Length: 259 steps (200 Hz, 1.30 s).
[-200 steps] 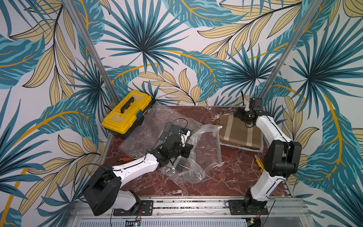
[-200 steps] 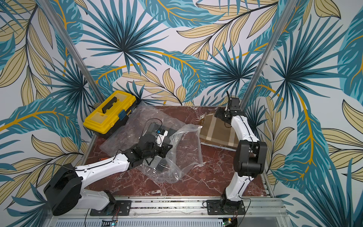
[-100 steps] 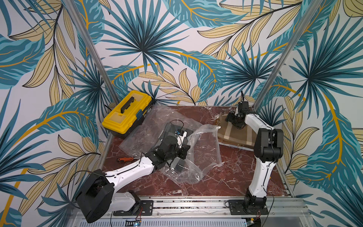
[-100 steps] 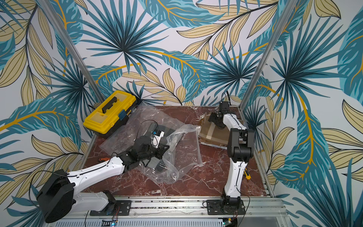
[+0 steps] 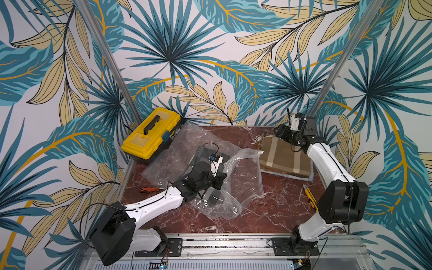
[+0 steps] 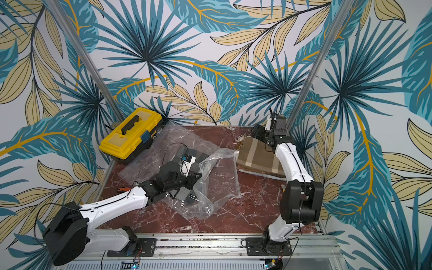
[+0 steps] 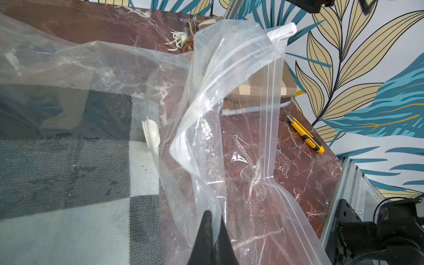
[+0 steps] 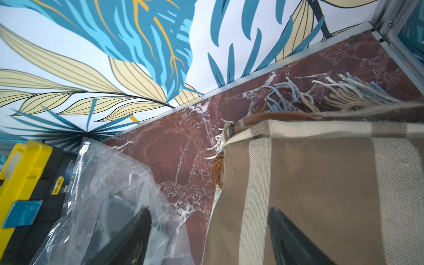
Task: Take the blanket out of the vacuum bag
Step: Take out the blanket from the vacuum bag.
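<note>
A folded brown-and-cream checked blanket (image 5: pixel 282 156) (image 6: pixel 259 156) (image 8: pixel 321 183) lies at the table's back right, outside any bag. The clear vacuum bag (image 5: pixel 245 173) (image 6: pixel 219 177) (image 7: pixel 229 91) lies crumpled mid-table, its zip mouth gaping and the white slider (image 7: pixel 282 32) at one end. My left gripper (image 7: pixel 214 220) (image 5: pixel 223 181) is shut on a fold of that plastic. My right gripper (image 8: pixel 210 210) (image 5: pixel 277 133) hangs open over the brown blanket's far left corner with nothing between its fingers. A grey-and-black checked blanket (image 7: pixel 68 172) shows through clear plastic beside the left gripper.
A yellow toolbox (image 5: pixel 152 135) stands at the back left, with more clear plastic (image 5: pixel 187 140) against it. An orange-handled screwdriver (image 5: pixel 148 189) lies at the left edge. A yellow utility knife (image 5: pixel 309 197) (image 7: pixel 306 135) lies at the right edge. Blue fringe (image 8: pixel 282 98) pokes out beyond the brown blanket.
The right arm's elbow swung in over the table and back out, and its gripper shifted slightly left along the blanket's far edge. The left arm barely moved and keeps its hold.
</note>
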Tool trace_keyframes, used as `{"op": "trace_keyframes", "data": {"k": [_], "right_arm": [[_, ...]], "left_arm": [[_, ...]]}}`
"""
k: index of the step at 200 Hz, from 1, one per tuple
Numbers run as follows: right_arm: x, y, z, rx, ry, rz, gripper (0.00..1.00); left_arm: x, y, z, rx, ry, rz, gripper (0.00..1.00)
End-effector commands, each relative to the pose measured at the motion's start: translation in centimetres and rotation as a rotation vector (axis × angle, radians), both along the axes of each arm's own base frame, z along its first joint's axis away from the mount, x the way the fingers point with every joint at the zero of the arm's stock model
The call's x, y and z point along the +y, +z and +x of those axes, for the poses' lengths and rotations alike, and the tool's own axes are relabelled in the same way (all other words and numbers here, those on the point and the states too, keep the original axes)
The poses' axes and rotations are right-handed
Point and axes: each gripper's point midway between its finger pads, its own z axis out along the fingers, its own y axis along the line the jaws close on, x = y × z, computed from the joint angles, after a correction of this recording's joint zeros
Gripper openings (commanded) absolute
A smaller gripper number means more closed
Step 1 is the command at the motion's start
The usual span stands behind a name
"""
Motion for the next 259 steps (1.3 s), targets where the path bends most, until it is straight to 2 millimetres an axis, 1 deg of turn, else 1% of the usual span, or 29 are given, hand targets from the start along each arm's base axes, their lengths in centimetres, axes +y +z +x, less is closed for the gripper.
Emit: {"op": "trace_keyframes", "data": {"k": [1, 25, 48, 63, 73, 78, 84, 114, 133, 149, 151, 164, 171, 174, 186, 196, 208, 233, 251, 259], "right_arm": [[1.4, -3.5, -3.0, 0.084, 0.035, 0.063, 0.82], [3.0, -4.0, -6.3, 0.087, 0.064, 0.119, 0.82], [5.5, -4.6, -9.8, 0.087, 0.111, 0.179, 0.82], [7.2, -4.7, -11.8, 0.067, 0.150, 0.216, 0.82], [8.3, -5.3, -13.3, 0.077, 0.173, 0.245, 0.82], [8.9, -4.7, -13.4, 0.045, 0.190, 0.262, 0.82], [9.7, -5.0, -14.1, 0.053, 0.209, 0.279, 0.82], [13.9, -5.1, -17.2, 0.086, 0.317, 0.316, 0.82], [15.9, -4.3, -18.5, 0.073, 0.348, 0.307, 0.82], [17.2, -3.5, -18.9, 0.055, 0.372, 0.297, 0.84], [17.2, -4.0, -19.2, 0.080, 0.369, 0.291, 0.84], [18.0, -5.0, -19.3, 0.111, 0.380, 0.280, 0.84], [18.2, -6.1, -19.4, 0.145, 0.381, 0.274, 0.84], [18.6, -5.9, -19.0, 0.126, 0.387, 0.279, 0.84], [19.6, -6.8, -18.8, 0.143, 0.400, 0.295, 0.84], [20.4, -7.3, -18.7, 0.142, 0.409, 0.288, 0.84], [21.4, -8.4, -18.4, 0.162, 0.419, 0.275, 0.84], [23.3, -11.4, -17.0, 0.203, 0.421, 0.257, 0.84], [24.5, -12.7, -15.6, 0.195, 0.408, 0.259, 0.84], [25.0, -13.4, -15.1, 0.199, 0.400, 0.246, 0.84]], "left_arm": [[0.0, 3.1, 0.1, -0.064, -0.015, -0.024, 0.00], [0.3, 4.8, 0.2, -0.111, -0.006, -0.035, 0.00], [0.5, 6.3, 0.1, -0.147, -0.003, -0.054, 0.00], [0.5, 6.6, 0.0, -0.156, -0.005, -0.069, 0.00], [0.5, 6.8, 0.1, -0.167, -0.004, -0.078, 0.00], [0.5, 6.8, 0.1, -0.171, -0.004, -0.081, 0.00], [0.4, 7.0, 0.1, -0.179, -0.003, -0.085, 0.00], [0.3, 7.3, 0.4, -0.196, 0.004, -0.098, 0.00], [0.1, 7.5, 0.5, -0.202, 0.002, -0.109, 0.00], [0.1, 7.8, 0.5, -0.205, -0.002, -0.110, 0.00], [0.1, 7.8, 0.5, -0.206, -0.003, -0.108, 0.00], [0.2, 8.3, 0.4, -0.216, -0.003, -0.112, 0.00], [0.2, 8.7, 0.3, -0.225, -0.001, -0.116, 0.00], [0.3, 8.9, 0.2, -0.230, 0.001, -0.120, 0.00], [0.5, 9.7, -0.1, -0.246, 0.000, -0.127, 0.00], [0.8, 9.9, -0.2, -0.249, 0.006, -0.120, 0.00], [1.0, 10.1, -0.5, -0.252, 0.007, -0.120, 0.00], [1.3, 11.5, -1.2, -0.275, 0.002, -0.149, 0.00], [1.5, 12.6, -1.7, -0.295, -0.002, -0.170, 0.00], [1.6, 12.7, -1.9, -0.296, -0.002, -0.172, 0.00]]}}
